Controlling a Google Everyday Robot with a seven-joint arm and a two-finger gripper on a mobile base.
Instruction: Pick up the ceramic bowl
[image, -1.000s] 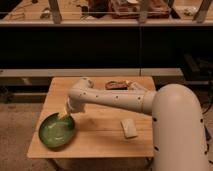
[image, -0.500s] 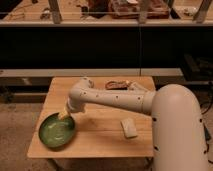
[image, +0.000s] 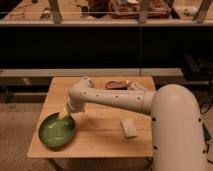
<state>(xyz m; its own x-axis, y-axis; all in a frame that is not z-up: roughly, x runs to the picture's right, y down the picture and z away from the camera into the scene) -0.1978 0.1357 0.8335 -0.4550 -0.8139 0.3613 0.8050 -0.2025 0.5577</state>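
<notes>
The big white robot body fills the right side of the view. Its 1 thick white arm reaches left across the wooden table. Behind the table there is a long dark shelf. The green bowl is the biggest thing on the table. It is round and shiny and sits at the front left corner, close to the edge. A small pale block lies flat near the front right, well apart from the bowl. A small brown thing lies at the back of the table, partly behind the arm. The gripper points down at the far right rim of the bowl. It is not possible to tell if the gripper is gripping the rim or not.
</notes>
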